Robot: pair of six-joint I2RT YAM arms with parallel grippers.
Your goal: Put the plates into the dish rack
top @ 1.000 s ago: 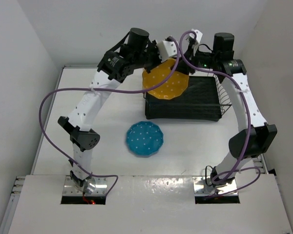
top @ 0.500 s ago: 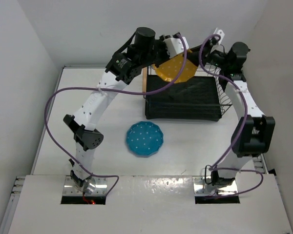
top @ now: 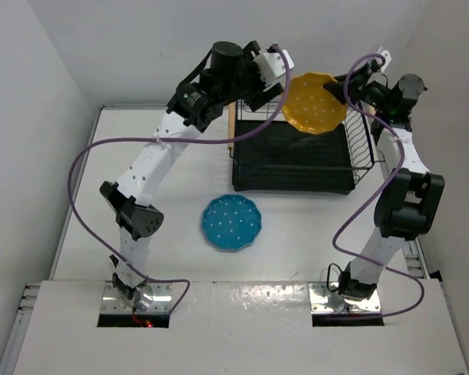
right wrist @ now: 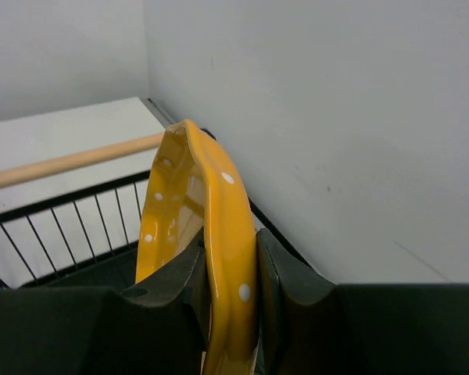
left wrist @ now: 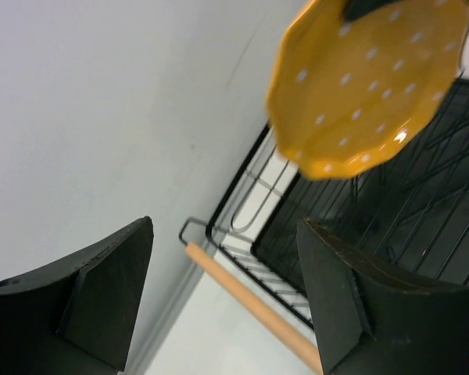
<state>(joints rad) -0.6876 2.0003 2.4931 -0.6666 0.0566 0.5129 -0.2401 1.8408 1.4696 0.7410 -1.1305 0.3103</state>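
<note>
The left tool (left wrist: 225, 226) is up high over the back left corner of the dish rack (top: 293, 160). Its two fingers (left wrist: 102, 301) stand wide apart and nothing is between them. In the left wrist view, one wooden handle (left wrist: 250, 301) of the rack shows between the fingers, lower down, with the black wires behind it.

The blue plate (top: 231, 223) lies flat on the white desk (top: 180, 195). It is in front of the rack, near the rack's front left corner, but it does not touch it. No tool is near it.

The rack sits at the back of the desk, close to the wall (top: 141, 47).

The yellow plate (top: 316, 101) is up in the air over the back right part of the rack. It is tipped up on its edge, and its face with the white dots is turned to the left tool. It is still close to the left tool.

The right tool (top: 350, 84) holds the yellow plate by its rim. In the right wrist view, one black finger (right wrist: 172, 285) is on each side of the plate's rim, pinching it tight.
</note>
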